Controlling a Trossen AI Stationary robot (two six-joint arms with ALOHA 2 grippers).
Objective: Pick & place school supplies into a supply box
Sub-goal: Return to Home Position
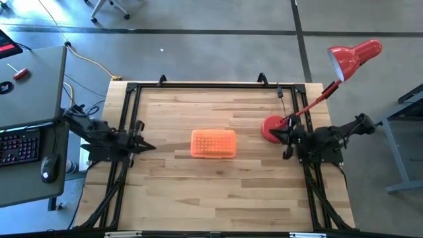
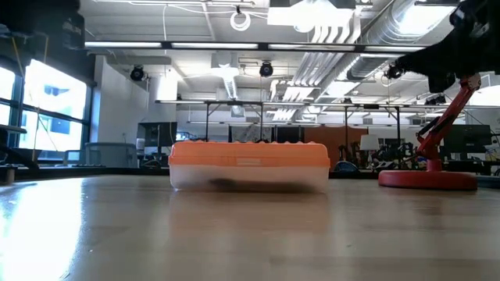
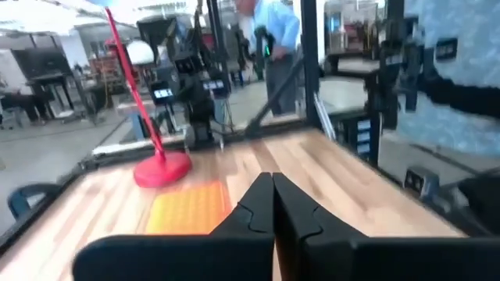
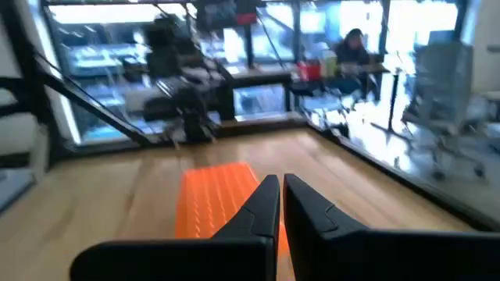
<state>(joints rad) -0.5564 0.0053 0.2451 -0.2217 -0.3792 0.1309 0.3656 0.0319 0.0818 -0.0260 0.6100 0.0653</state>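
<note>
The small clear plastic box with an orange ribbed lid (image 1: pixel 213 143) lies shut at the middle of the light wooden table (image 1: pixel 218 198). Bare wood lies open on every side of it. The left gripper (image 1: pixel 149 147), fingers together, faces it with nothing between. The red desk lamp's round base (image 1: pixel 272 127) stands just beside the right gripper (image 1: pixel 286 140), partly between it and the box. The lamp's slanted red stem (image 1: pixel 317 100) rises over that arm.

Supply box (image 2: pixel 248 178) contents hidden under lid (image 1: pixel 213 143); lamp (image 2: pixel 428 179) head cropped, low view
</note>
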